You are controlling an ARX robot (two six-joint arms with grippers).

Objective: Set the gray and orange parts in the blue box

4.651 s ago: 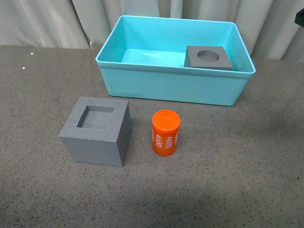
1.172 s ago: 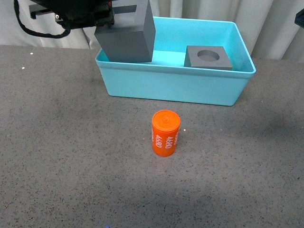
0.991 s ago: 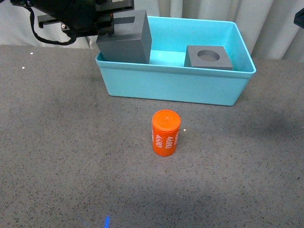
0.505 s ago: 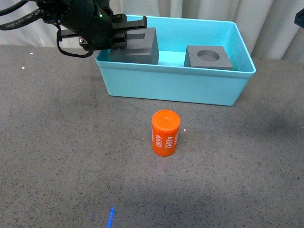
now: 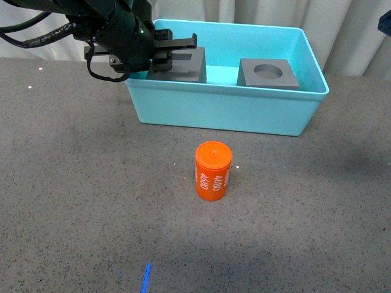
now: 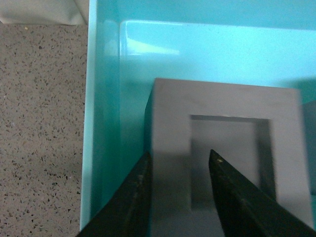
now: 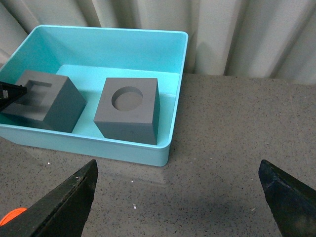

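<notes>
Well, the left gripper (image 5: 180, 49) reaches over the near-left corner of the blue box (image 5: 226, 110), and its two dark fingers (image 6: 136, 197) are closed on one wall of the gray cube with the square recess (image 5: 186, 68). One finger runs down the outside of that wall and the other sits inside the recess. This cube is matte, mid-gray, with crisp edges and a shallow flat-bottomed square pocket in its top. It is inside the box at the left end, close to the box's left wall, and from the right wrist view it looks to be down on the box floor.

Beside it, toward the right end of the same box, sits the gray cube with the round recess (image 5: 287, 79), the same dull gray with a circular pocket in its top. The two cubes are near each other but apart.

The orange cylinder (image 5: 213, 171) stands upright on the speckled gray table (image 5: 73, 201), out in front of the box and well apart from it. It is bright orange, with "4680" printed in white down its side.

The box itself is turquoise plastic with a flared rim, glossy inside.

The right gripper (image 7: 177, 165) hangs above the table by the box's right end with its fingers spread wide, holding nothing.
</notes>
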